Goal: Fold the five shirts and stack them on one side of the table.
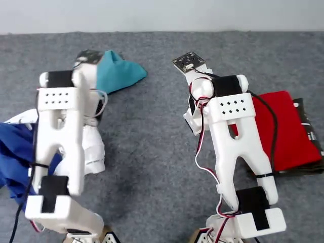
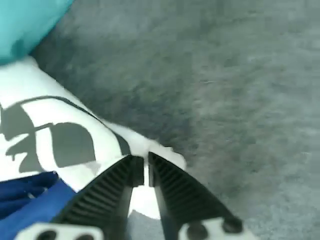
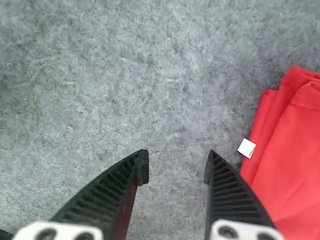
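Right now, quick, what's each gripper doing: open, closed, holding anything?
Left gripper: closed on an edge of the white shirt.
Right gripper: open, empty, over the grey table beside the red shirt.

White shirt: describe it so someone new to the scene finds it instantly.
On the grey table, look at the crumpled pile beside the left arm. The white shirt lies there between the teal shirt and the blue shirt, its edge pinched in the left claw. It alone is white with a dark grey printed graphic.
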